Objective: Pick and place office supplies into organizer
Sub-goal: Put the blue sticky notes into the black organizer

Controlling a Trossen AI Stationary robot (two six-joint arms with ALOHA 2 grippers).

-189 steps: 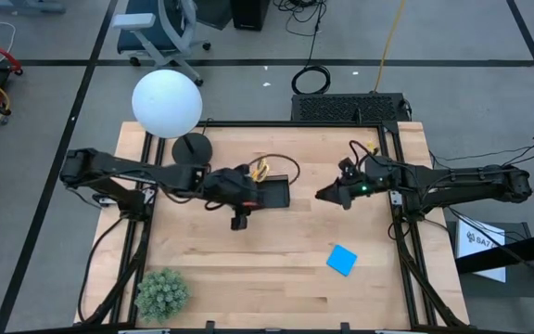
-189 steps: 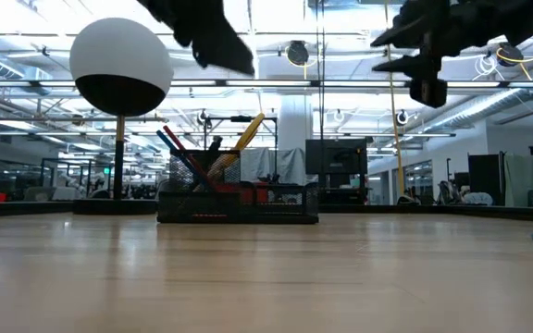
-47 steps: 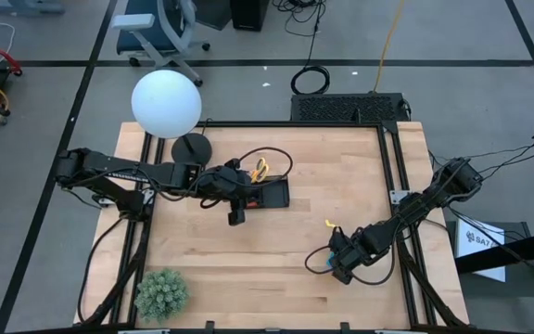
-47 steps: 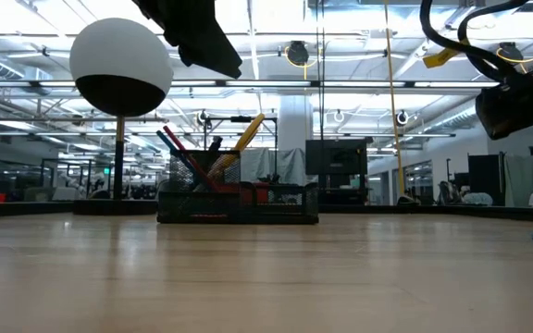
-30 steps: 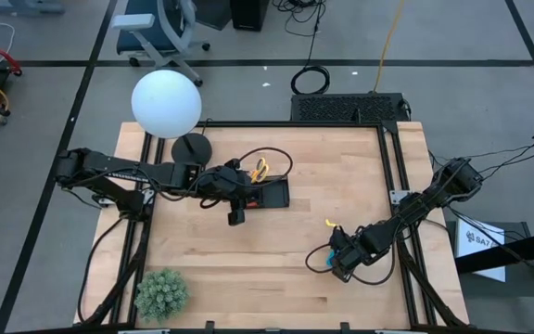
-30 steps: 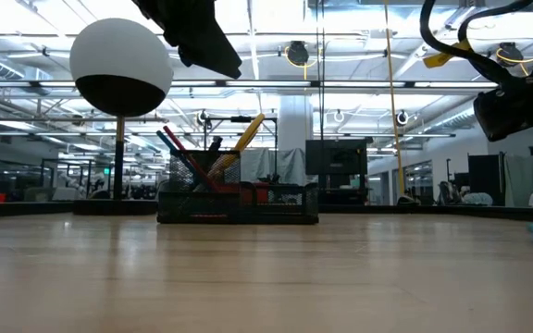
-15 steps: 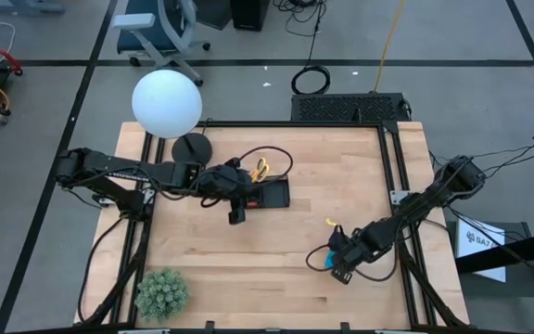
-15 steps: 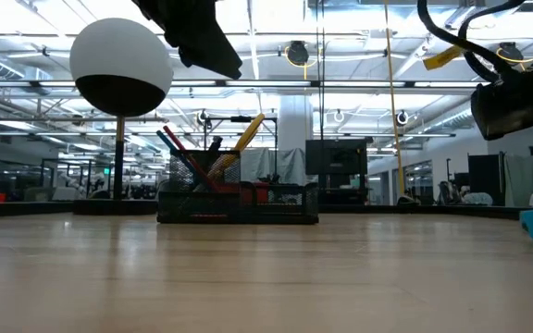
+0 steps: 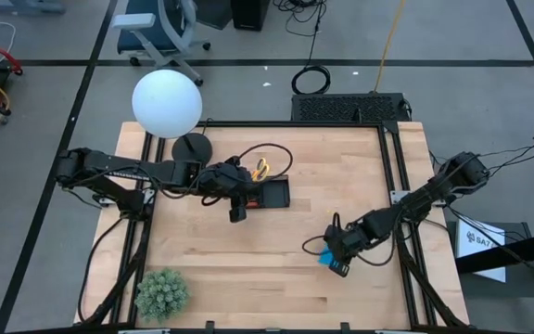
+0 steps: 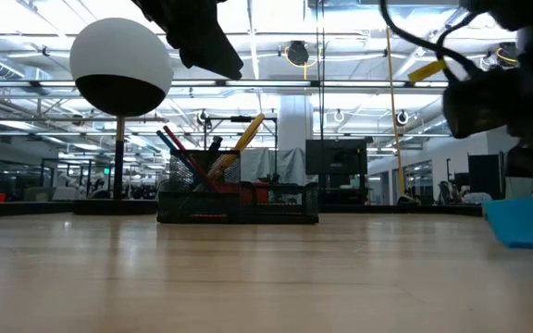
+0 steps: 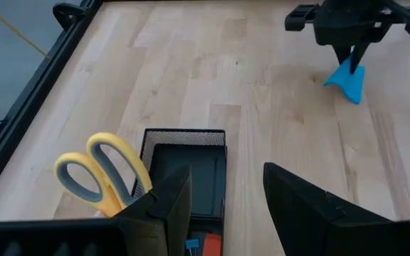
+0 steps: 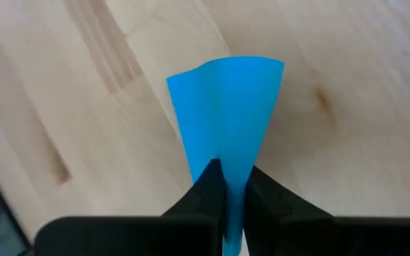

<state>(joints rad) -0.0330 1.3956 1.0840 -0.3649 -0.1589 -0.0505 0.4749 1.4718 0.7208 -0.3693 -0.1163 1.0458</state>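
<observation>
R gripper (image 12: pixel 226 186) pinched shut on blue note pad (image 12: pixel 226 107), pad bent, off the table, well to the right-front of organizer (image 9: pixel 269 194). L gripper (image 11: pixel 226 192) part open, empty, over organizer. Carry runs toward organizer; R arm does it.

This is looking like a big open lab or office hall: long ceiling lights (image 10: pixel 276 14) are shining, grey carpet (image 9: pixel 44 111) is lying around the wooden table (image 9: pixel 267 250), perhaps desks behind.

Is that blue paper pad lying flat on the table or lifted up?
Lifted. The right gripper is shut on the blue note pad, which hangs bent below the fingers, clear of the table in the left wrist view.
</observation>
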